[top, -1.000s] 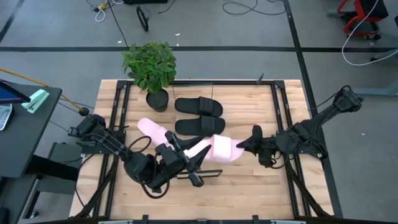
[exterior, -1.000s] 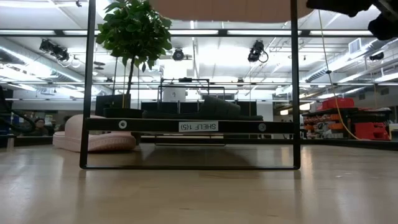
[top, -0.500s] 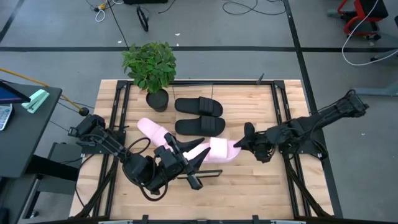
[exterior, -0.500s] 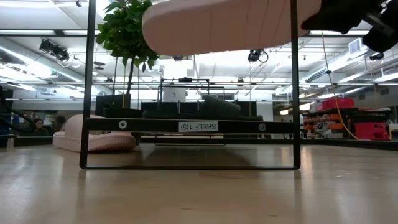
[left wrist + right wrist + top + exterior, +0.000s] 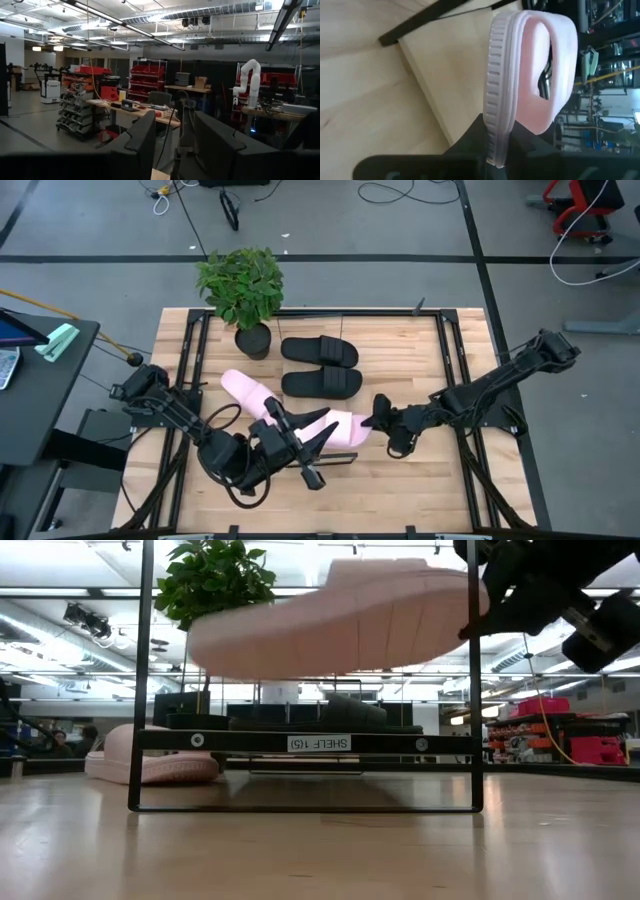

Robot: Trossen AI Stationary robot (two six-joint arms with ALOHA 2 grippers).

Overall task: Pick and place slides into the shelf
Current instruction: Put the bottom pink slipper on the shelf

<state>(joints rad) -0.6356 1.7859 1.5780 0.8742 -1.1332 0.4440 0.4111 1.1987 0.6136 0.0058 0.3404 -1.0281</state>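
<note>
The slatted wooden tabletop (image 5: 400,480) carries everything. The shelf (image 5: 305,742) is seen in the low view as a thin black metal frame with a cross bar bearing a white label; in the high view it is largely hidden under the arms near the front-centre of the tabletop.

A potted plant (image 5: 242,292) stands at the rear-left of the tabletop. Just beside it, toward the centre, two matte black slides (image 5: 320,366) lie side by side, straps up, well clear of both grippers.

One pale pink slide (image 5: 244,389) rests flat on the tabletop left of centre; its rounded end is visible at table level in the low view (image 5: 150,765).

The second pink slide (image 5: 335,625) is held in the air above the shelf frame, sole downward and roughly level. It has a ribbed white sole edge and one wide pink strap (image 5: 555,70).

The right gripper (image 5: 385,423) is clamped on the end of this raised slide, fingers pinching the sole edge.

The left gripper (image 5: 312,442) is held high over the front-centre of the tabletop, above the raised slide, fingers parted and holding nothing.
</note>
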